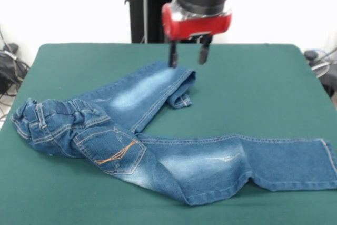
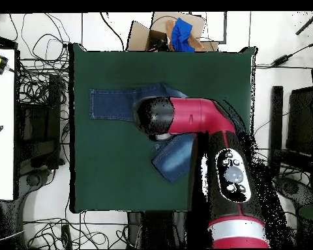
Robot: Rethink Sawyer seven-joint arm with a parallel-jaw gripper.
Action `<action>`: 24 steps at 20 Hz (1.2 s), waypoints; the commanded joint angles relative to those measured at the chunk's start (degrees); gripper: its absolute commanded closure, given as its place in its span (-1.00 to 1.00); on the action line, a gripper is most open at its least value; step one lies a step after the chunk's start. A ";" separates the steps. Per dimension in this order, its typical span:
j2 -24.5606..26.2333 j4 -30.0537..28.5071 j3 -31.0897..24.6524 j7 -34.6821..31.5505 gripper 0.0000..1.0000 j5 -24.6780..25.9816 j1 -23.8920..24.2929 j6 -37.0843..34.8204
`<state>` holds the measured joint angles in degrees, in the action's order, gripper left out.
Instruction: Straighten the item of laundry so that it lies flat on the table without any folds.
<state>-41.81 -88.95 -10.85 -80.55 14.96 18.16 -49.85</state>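
The gripper [image 1: 187, 55] hangs in the upper middle of the front view, its two dark fingers [image 1: 172, 56] apart with nothing between them. Their tips are well above the jeans [image 1: 158, 130], the left tip in line with the fabric's edge in this view; it does not touch. Above the fingers is the red collar of the arm [image 1: 197, 22] with a black cylinder over it.

Below the gripper, one leg of the jeans runs from upper middle down to the left, its hem doubled back under at the top. The waistband is bunched in a crumpled heap at the left of the frame. A back pocket with orange stitching lies lower left of centre. The other leg stretches flat to the right edge, with one fold along its lower side. Whitish faded patches show on both legs. The jeans lie on the green table [image 1: 263, 77].

In the overhead view the arm [image 2: 198, 120] covers the middle of the jeans [image 2: 113, 104], one leg reaching left and another part showing below the arm, on the table [image 2: 107, 176].
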 commanded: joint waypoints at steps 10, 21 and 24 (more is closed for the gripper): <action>12.30 -5.69 2.54 -9.49 -1.00 2.04 3.33 16.73; 23.22 -2.69 0.78 -2.04 -1.00 5.04 9.54 23.61; 25.92 -3.33 1.27 -1.37 -1.00 8.42 11.32 27.62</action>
<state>-25.50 -89.07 -9.71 -81.14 15.98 25.81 -30.68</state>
